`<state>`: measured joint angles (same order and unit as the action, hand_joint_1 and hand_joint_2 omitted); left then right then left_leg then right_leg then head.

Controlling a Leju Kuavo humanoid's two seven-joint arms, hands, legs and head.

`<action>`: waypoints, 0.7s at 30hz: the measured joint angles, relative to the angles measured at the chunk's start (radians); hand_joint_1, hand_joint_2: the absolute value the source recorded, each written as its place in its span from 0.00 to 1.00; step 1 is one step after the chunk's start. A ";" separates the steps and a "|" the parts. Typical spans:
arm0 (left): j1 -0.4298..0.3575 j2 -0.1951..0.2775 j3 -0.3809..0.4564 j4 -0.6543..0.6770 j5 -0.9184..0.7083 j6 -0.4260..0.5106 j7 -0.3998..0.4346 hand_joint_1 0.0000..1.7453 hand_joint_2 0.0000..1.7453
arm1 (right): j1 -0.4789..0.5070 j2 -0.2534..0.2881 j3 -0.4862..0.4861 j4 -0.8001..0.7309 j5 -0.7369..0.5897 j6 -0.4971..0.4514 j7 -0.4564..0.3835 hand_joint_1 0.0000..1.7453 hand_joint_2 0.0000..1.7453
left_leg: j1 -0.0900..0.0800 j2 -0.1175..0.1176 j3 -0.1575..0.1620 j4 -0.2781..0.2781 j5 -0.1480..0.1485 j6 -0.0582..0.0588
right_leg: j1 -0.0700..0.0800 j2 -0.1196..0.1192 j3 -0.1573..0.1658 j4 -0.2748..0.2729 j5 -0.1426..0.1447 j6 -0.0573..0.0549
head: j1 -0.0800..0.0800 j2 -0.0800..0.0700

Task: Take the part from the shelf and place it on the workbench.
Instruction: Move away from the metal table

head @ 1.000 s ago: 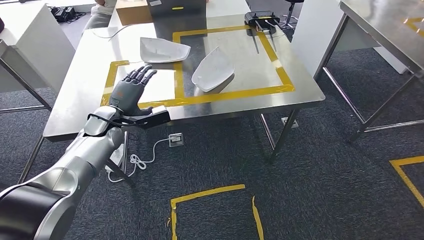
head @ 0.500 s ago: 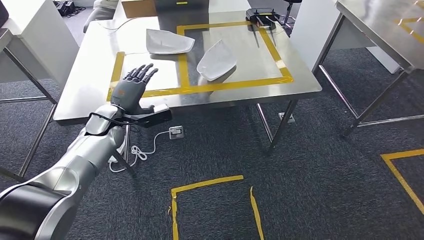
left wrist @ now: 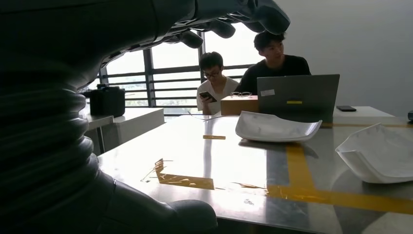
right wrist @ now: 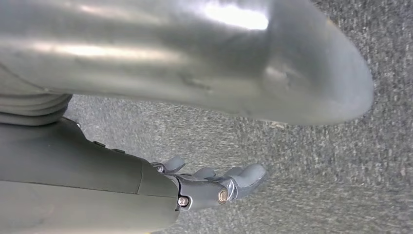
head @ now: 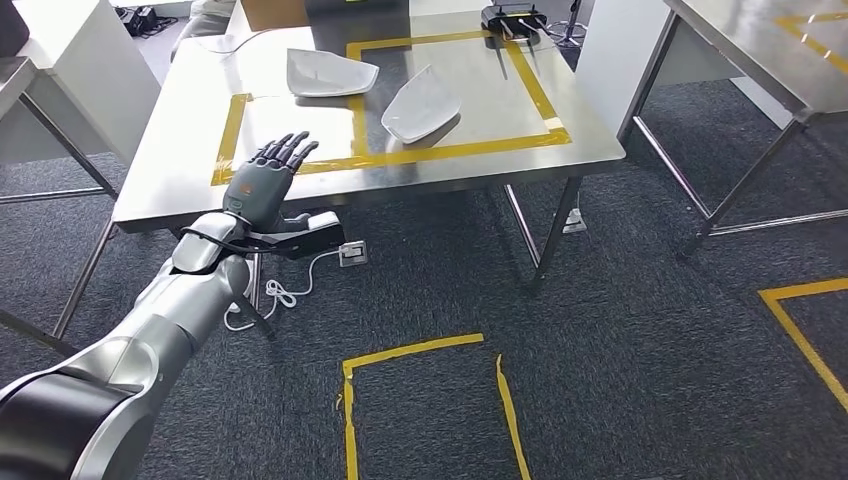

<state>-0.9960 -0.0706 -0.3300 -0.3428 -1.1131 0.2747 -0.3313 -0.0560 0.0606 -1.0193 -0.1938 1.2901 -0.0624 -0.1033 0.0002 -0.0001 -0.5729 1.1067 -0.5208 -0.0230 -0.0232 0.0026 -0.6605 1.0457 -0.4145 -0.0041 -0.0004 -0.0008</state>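
While left hand [head: 262, 180] hovers, fingers spread, holding nothing, we judge white moulded part [head: 421, 104] on workbench [head: 180, 150] light, rigid, smooth; grip at rim.

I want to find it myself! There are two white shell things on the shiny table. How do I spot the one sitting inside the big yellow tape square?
Find the steel table with yellow tape. Inside the bigger tape square lies a white part, tipped up on one edge. The other white part lies flatter, across the tape line, farther from the robot.
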 joint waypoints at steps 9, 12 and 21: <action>-0.011 -0.011 0.000 -0.004 0.002 -0.016 -0.009 0.00 0.25 | 0.002 -0.001 0.000 0.000 0.002 0.000 -0.004 0.00 0.00 | -0.004 0.004 -0.001 -0.095 0.061 0.051 | -0.004 0.001 -0.075 0.184 -0.129 0.051 | 0.000 0.000; -0.003 -0.011 0.000 -0.001 0.009 -0.036 -0.026 0.00 0.00 | 0.003 -0.003 0.000 0.000 0.005 0.000 -0.006 0.00 0.00 | -0.005 0.004 -0.032 -0.089 0.078 0.047 | -0.003 0.001 -0.066 0.252 -0.141 0.055 | 0.000 0.000; 0.001 -0.008 0.005 0.000 0.019 -0.063 -0.029 0.00 0.00 | 0.002 -0.006 0.000 0.000 0.003 0.000 -0.010 0.00 0.00 | -0.011 0.005 -0.063 -0.076 0.098 0.046 | 0.006 0.000 0.097 -0.011 -0.083 0.016 | -0.003 0.000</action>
<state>-0.9952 -0.0786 -0.3245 -0.3430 -1.0942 0.2113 -0.3605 -0.0544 0.0548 -1.0193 -0.1938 1.2928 -0.0622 -0.1133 -0.0105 0.0050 -0.6361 1.0312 -0.4224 0.0226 -0.0176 0.0029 -0.5633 1.0349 -0.4980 0.0122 -0.0032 -0.0008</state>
